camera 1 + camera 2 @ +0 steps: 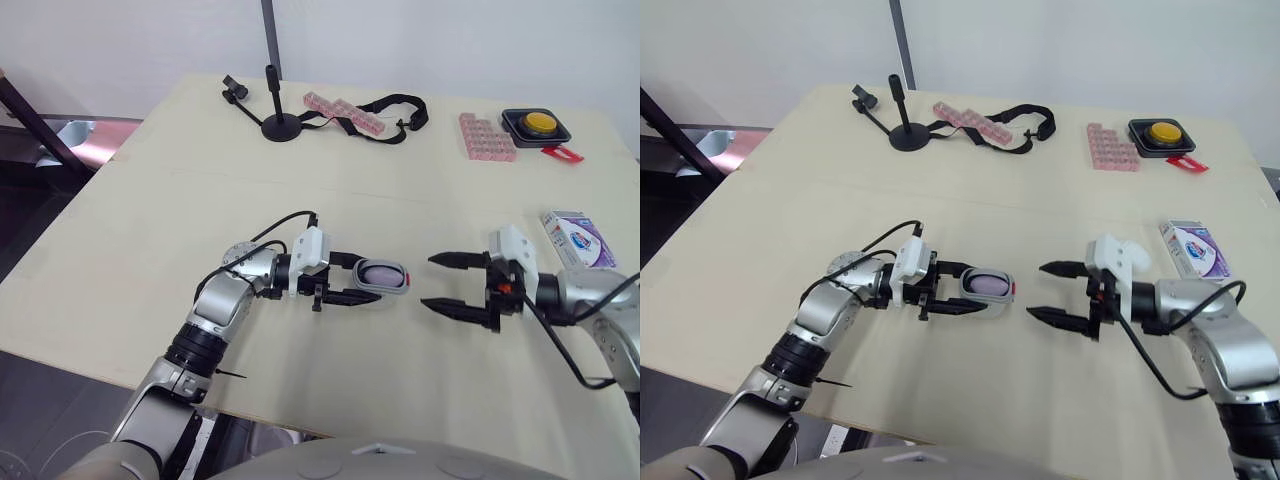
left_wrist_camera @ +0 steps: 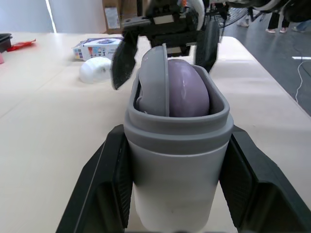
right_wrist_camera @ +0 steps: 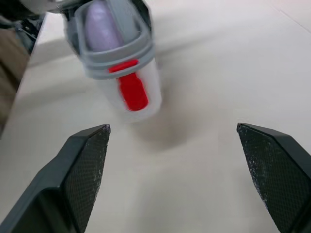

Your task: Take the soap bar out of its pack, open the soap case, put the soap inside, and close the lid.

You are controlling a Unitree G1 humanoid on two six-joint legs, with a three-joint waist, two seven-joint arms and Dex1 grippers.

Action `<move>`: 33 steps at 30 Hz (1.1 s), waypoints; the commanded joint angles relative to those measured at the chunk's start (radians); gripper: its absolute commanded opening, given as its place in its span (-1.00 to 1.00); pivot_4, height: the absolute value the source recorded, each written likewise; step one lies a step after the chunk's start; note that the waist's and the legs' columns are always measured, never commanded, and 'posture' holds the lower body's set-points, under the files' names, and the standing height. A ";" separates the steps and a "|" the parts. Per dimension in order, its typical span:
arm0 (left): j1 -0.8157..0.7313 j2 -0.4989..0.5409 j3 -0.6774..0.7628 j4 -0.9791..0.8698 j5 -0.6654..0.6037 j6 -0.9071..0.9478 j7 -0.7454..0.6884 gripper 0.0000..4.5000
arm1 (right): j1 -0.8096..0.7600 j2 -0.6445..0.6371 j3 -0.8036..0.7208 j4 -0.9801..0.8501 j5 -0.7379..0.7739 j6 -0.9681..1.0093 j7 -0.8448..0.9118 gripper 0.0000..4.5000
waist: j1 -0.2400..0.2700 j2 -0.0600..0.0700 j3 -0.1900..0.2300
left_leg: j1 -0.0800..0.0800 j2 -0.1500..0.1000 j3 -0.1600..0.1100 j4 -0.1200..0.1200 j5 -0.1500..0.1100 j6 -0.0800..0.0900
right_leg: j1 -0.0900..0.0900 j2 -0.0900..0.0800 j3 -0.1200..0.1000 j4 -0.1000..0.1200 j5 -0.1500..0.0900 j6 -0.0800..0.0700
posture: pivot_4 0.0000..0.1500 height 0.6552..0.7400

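Note:
My left gripper (image 1: 362,279) is shut on the grey soap case (image 1: 388,277), holding it just above the table with its mouth facing up. A purple soap bar (image 2: 187,90) sits inside the case, with a grey lid panel (image 2: 153,80) standing beside it. The case has a red latch (image 3: 132,90) on its pale body. My right gripper (image 1: 428,282) is open, a short way right of the case and not touching it, with nothing between its fingers. The soap pack (image 1: 577,238), a white and purple box, lies flat at the table's right edge.
At the back of the table (image 1: 150,220) are a black stand (image 1: 280,125), a black strap (image 1: 395,105), two pink trays (image 1: 343,112) (image 1: 487,137), a yellow button box (image 1: 536,124) and a small red item (image 1: 562,153). The table's front edge runs just below my arms.

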 commanded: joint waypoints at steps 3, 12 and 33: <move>0.023 0.007 0.040 0.053 -0.015 -0.136 -0.028 -0.16 | 0.136 0.052 -0.022 0.022 -0.009 -0.240 0.079 0.98 | -0.011 0.000 0.000 | -0.001 0.000 0.000 0.000 0.000 0.000 | 0.000 -0.001 -0.001 -0.001 0.000 0.000 | 1.00 1.00; 0.055 0.035 0.032 0.083 -0.029 -0.147 -0.077 -0.16 | 0.205 0.075 0.014 0.048 -0.035 -0.365 0.080 0.98 | -0.038 0.000 0.000 | -0.001 -0.001 -0.001 0.000 0.000 0.001 | 0.000 -0.004 -0.007 -0.001 -0.001 0.001 | 1.00 1.00; 0.041 0.016 0.022 0.095 -0.021 -0.154 -0.086 -0.16 | -0.258 -0.090 -0.116 0.315 -0.079 -0.046 -0.269 0.98 | -0.053 0.002 -0.001 | 0.003 -0.002 -0.002 0.000 0.001 0.002 | 0.005 -0.005 -0.009 -0.001 -0.001 0.002 | 1.00 1.00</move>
